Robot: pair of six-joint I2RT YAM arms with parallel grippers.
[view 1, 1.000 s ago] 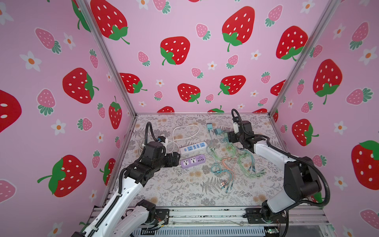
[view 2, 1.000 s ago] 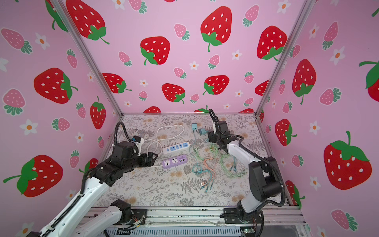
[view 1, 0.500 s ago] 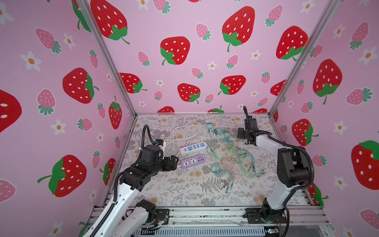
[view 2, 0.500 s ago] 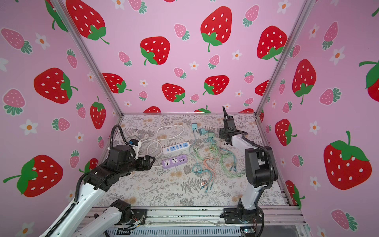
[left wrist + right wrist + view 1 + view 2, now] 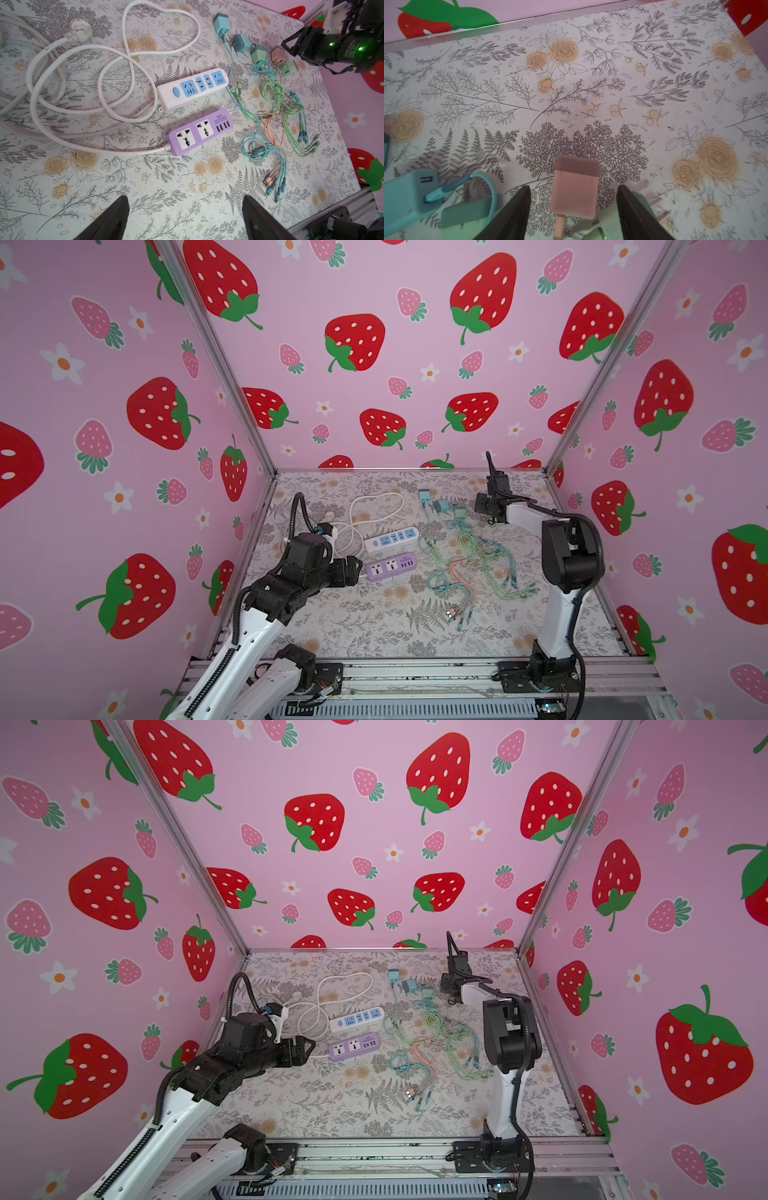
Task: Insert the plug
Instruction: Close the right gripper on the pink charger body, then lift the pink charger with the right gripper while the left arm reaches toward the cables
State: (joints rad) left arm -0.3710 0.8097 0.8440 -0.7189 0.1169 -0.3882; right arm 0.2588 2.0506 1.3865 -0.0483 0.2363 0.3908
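A pink plug (image 5: 575,187) lies flat on the floral mat, prongs pointing away, and its pink cable runs back under the wrist. My right gripper (image 5: 574,193) is open around it, with a gap on each side. In both top views this gripper (image 5: 482,506) (image 5: 446,986) is at the back right. The purple power strip (image 5: 390,567) (image 5: 200,131) lies mid-table beside a white and blue strip (image 5: 391,539) (image 5: 193,87). My left gripper (image 5: 355,568) (image 5: 185,207) hangs open and empty just left of the purple strip.
Teal chargers (image 5: 424,495) (image 5: 406,193) and green ones (image 5: 258,55) lie close to the pink plug. Tangled green, teal and orange cables (image 5: 469,564) spread right of the strips. White cords (image 5: 62,93) coil at the left. Metal frame rails (image 5: 415,672) bound the mat.
The right arm's elbow has risen and drawn inward while its gripper stayed by the chargers, and its jaws have narrowed. The left gripper has drawn back slightly from the purple strip.
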